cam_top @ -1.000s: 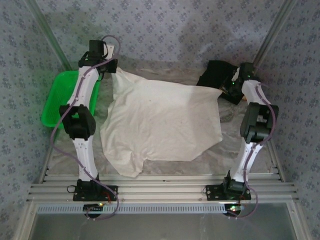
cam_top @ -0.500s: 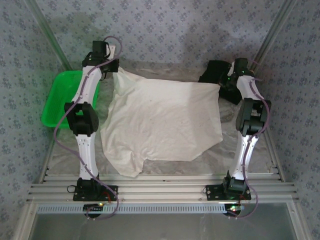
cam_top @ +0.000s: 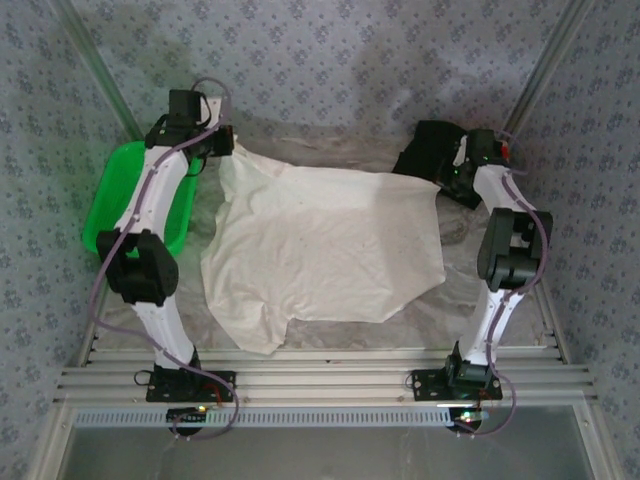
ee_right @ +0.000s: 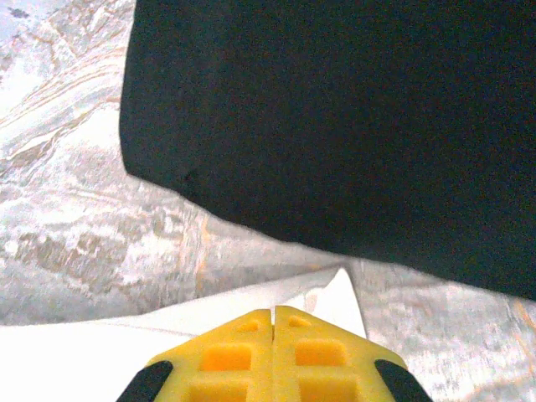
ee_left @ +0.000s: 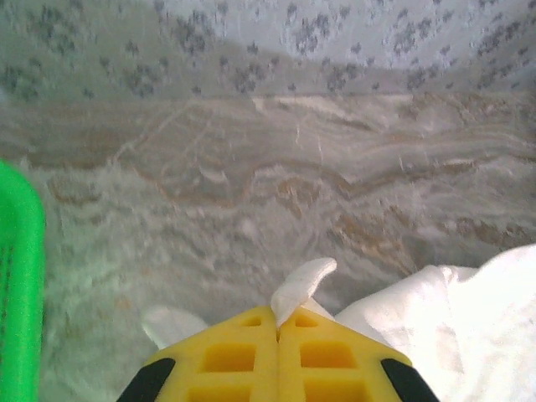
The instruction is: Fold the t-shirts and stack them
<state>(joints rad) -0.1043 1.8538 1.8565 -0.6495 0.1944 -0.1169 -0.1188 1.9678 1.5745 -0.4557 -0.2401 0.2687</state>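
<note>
Spreading is the step in hand, by our reading: no fold is made in the off-white shirt yet and no stack exists. We note the large off-white cloth t-shirt [cam_top: 320,245] lying open and mostly flat, with soft ripples and a curled hem at its near-left edge. The left gripper [ee_left: 277,322] has its yellow foam jaws pressed together on the shirt's far-left corner, a tongue of white cloth poking out between them. The right gripper [ee_right: 274,314] is likewise pinched closed on the far-right corner. The plain black cloth t-shirt [ee_right: 335,126] lies folded just beyond that far-right corner, matte and flat. A green plastic basket [cam_top: 112,200] sits left of the off-white shirt. Beneath the shirt is a glossy marbled table surface [ee_left: 251,193]. Folding the off-white shirt and stacking the two remain.
</note>
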